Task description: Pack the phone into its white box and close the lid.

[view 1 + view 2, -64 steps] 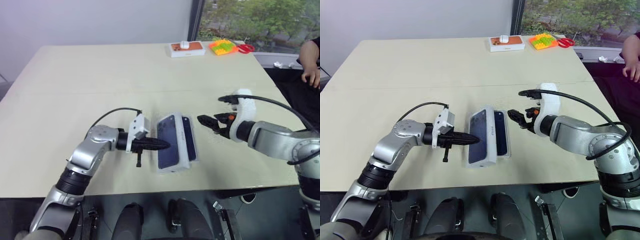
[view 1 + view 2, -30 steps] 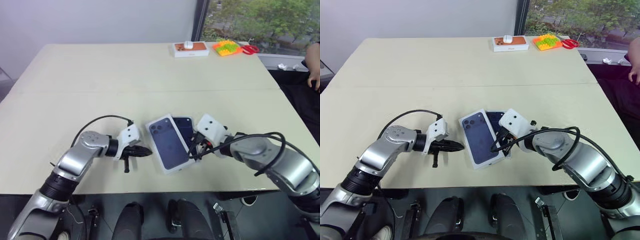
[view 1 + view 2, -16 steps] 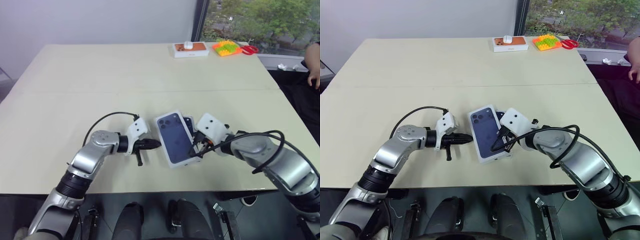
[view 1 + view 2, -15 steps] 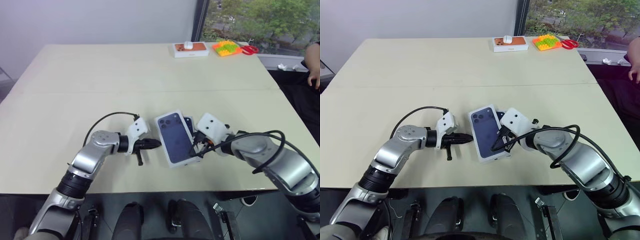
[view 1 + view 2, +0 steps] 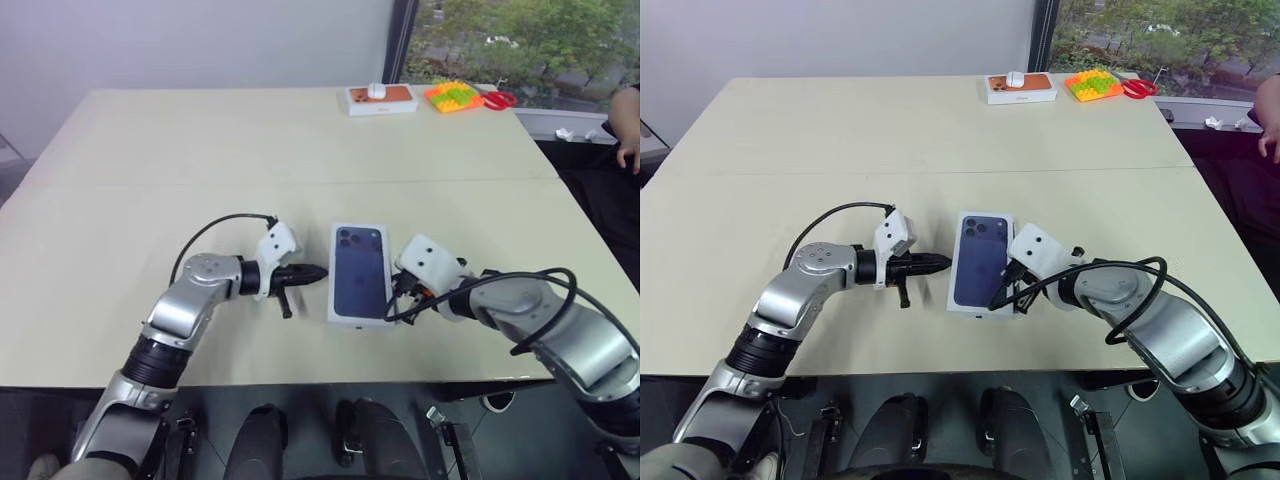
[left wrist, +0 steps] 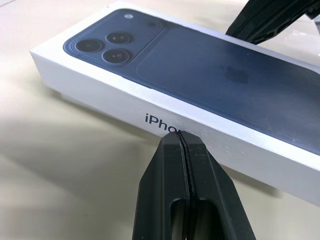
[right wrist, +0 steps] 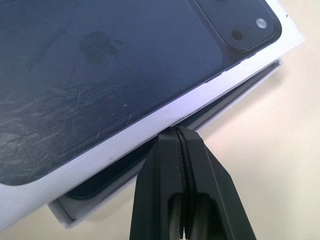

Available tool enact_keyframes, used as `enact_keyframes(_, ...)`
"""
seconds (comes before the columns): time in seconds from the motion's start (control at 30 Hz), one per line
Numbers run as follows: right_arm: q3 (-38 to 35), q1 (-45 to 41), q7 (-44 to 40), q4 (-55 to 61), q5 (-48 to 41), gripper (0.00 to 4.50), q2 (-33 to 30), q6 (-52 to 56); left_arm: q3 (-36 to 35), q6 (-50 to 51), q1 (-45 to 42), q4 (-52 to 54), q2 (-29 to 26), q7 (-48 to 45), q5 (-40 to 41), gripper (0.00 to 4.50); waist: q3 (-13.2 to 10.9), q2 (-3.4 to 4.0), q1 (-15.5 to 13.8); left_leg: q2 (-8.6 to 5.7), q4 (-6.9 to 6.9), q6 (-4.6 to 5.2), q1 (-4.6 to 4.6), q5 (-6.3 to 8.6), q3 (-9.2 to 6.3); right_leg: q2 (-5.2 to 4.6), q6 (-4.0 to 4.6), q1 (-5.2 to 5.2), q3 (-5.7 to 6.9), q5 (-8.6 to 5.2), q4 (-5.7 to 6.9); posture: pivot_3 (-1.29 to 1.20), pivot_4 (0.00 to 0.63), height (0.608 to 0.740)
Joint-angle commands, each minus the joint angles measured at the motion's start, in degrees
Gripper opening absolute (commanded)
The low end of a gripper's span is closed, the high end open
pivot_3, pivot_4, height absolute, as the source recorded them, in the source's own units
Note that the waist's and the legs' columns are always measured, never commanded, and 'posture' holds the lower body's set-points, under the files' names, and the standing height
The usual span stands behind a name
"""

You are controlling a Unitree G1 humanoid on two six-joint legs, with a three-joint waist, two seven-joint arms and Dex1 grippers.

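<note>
The lid (image 5: 361,273), white-sided with a dark navy phone picture on its top, lay over the white box (image 7: 165,165) near the front centre of the worktop (image 5: 200,150). It was not fully seated: in the right wrist view it sat askew, with the box's rim and a dark glossy surface inside, apparently the phone (image 7: 122,175), showing beneath its raised edge. How much of the phone lay in the box could not be determined.

The left gripper (image 5: 318,272) stood at 9 o'clock of the lid, jaws pressed together, tip just at the lid's side wall; contact could not be confirmed. The right gripper (image 5: 997,301) stood at about 4 o'clock of the lid, jaws also pressed together, tip at the lid's lower edge.

Far off at 12 o'clock, near the worktop's back edge, an orange-topped white box (image 5: 378,98) carried a small white object (image 5: 375,90). Beside it lay a yellow-and-orange item (image 5: 452,95) and red scissors (image 5: 493,98). A person's hand (image 5: 629,155) showed at 2 o'clock.
</note>
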State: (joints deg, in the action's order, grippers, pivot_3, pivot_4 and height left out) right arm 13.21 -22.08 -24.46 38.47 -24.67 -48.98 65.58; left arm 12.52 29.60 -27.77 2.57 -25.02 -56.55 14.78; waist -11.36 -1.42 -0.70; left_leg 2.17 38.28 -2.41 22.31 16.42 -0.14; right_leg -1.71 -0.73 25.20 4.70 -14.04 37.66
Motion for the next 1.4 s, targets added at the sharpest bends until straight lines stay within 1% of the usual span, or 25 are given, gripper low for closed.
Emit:
enact_keyframes(0.03,-2.5,0.0,-0.4,3.6,0.4,0.04,0.1,-0.5,1.5,-1.5,-1.0,1.9,1.2,-1.0,0.8,0.00,0.0,0.00,0.0,0.00,0.00,0.00,0.00,0.00,0.01,0.00,0.00,0.00,0.00,0.00,0.01,0.00,0.150,0.740)
enact_keyframes(0.27,-3.3,0.6,-0.5,3.4,1.5,0.04,0.6,-0.1,2.3,-1.5,-0.9,1.7,1.6,-0.9,0.3,0.00,0.0,0.00,0.0,0.00,0.00,0.00,-0.04,0.00,0.00,0.00,0.00,-0.02,-0.01,0.00,0.04,0.00,0.150,0.740)
enact_keyframes(0.73,-1.9,-0.2,-0.1,2.0,3.8,0.04,4.0,0.2,1.4,-2.7,-1.4,0.1,2.4,1.0,-0.6,0.00,0.0,0.00,0.0,-0.01,0.05,-0.01,-0.13,-0.01,-0.01,0.00,-0.01,-0.02,-0.03,-0.01,0.24,0.00,0.150,0.740)
enact_keyframes(1.0,-1.7,-0.1,-0.3,2.0,4.9,0.04,4.8,0.8,1.0,-3.6,-2.3,-1.7,2.9,2.2,-0.8,0.00,0.0,0.00,0.0,-0.01,0.08,-0.01,-0.15,-0.01,-0.02,0.00,0.00,-0.03,-0.03,0.00,0.29,0.00,0.150,0.740)
enact_keyframes(1.4,-2.0,0.8,-0.1,1.3,6.3,0.04,5.5,0.9,1.8,-4.4,-2.3,-2.2,3.0,1.2,-1.2,0.00,0.0,0.00,0.0,-0.01,0.09,-0.01,-0.15,-0.01,-0.01,0.00,0.00,-0.03,-0.04,0.00,0.30,0.00,0.150,0.740)
